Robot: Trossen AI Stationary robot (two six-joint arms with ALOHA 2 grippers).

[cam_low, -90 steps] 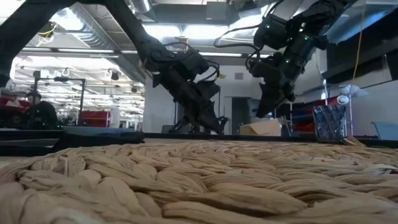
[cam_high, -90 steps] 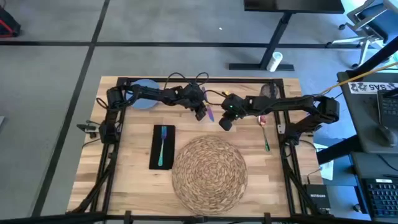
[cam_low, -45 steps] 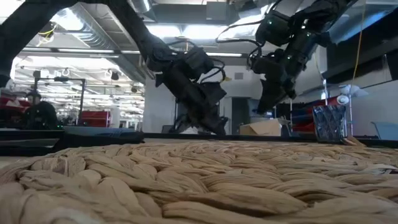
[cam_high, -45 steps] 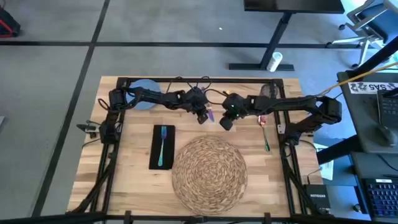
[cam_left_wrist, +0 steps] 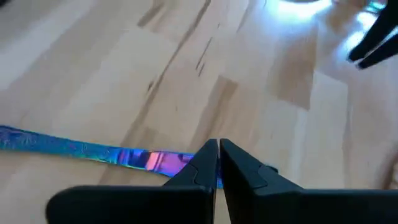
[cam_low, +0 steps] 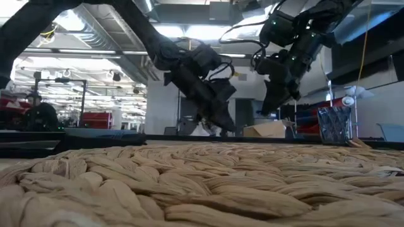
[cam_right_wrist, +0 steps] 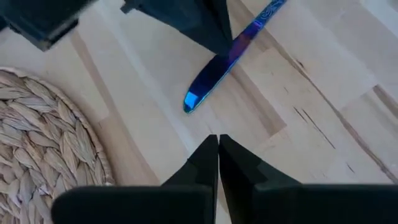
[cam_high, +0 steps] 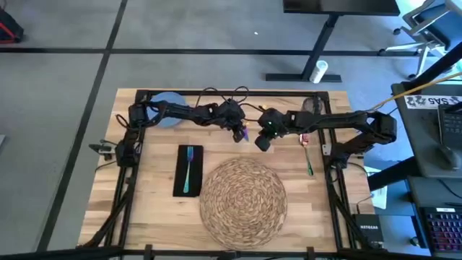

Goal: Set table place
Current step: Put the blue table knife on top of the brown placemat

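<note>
Shut and empty just above the iridescent blue knife, my left claw sits low at the far middle of the surface, beyond the straw placemat. Right claw hovers just beside it, fingers pressed together. Teal fork lies on the black napkin.

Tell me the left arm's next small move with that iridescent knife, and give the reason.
Probably open the left gripper a little. Its fingers look shut just above the knife, which lies flat on the table beyond the placemat, so they must open before it can be gripped. The right gripper hovers shut close by.
</note>
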